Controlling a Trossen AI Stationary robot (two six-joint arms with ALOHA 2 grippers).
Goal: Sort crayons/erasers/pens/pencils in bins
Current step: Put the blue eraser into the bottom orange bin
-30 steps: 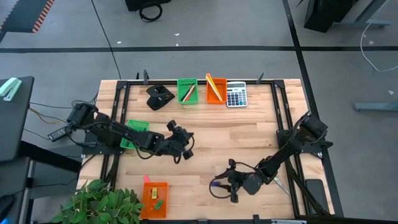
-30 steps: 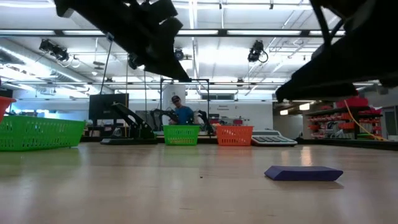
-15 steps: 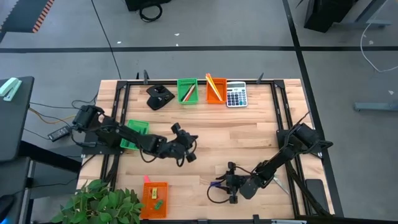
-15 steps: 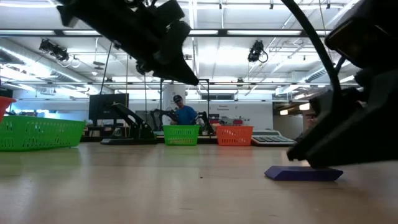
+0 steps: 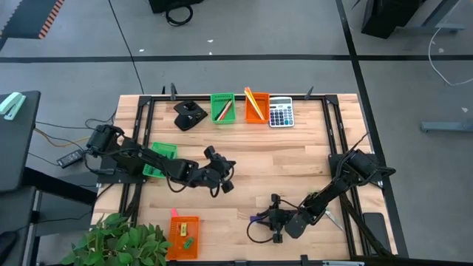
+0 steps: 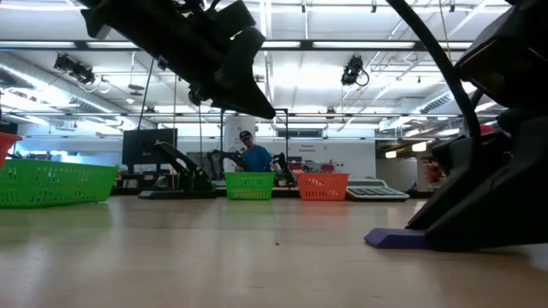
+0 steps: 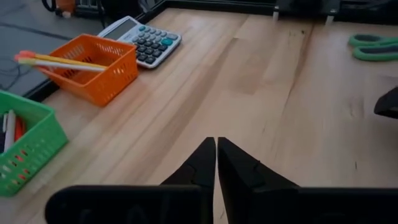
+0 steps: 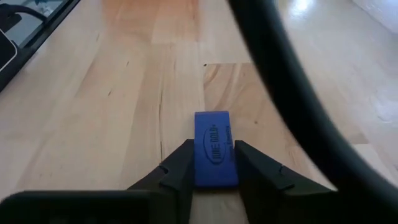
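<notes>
Down at the near edge of the table (image 5: pixel 295 166), the right gripper (image 8: pixel 211 167) sits low with its two fingers on either side of a blue eraser (image 8: pixel 214 148) lying flat on the wood; both fingers are closing on its long sides, not yet gripping it. The left gripper (image 7: pixel 216 163) hovers above the middle of the table, fingers pressed together and empty. At the far edge stand a green bin (image 5: pixel 222 108) and an orange bin (image 5: pixel 256 108) holding pencils (image 7: pixel 59 61), with a calculator (image 5: pixel 281 113) beside them.

Two dark jointed arms w/ looping black cables, each claw w/ tapered black fingers (image 7: pixel 239 180).
</notes>
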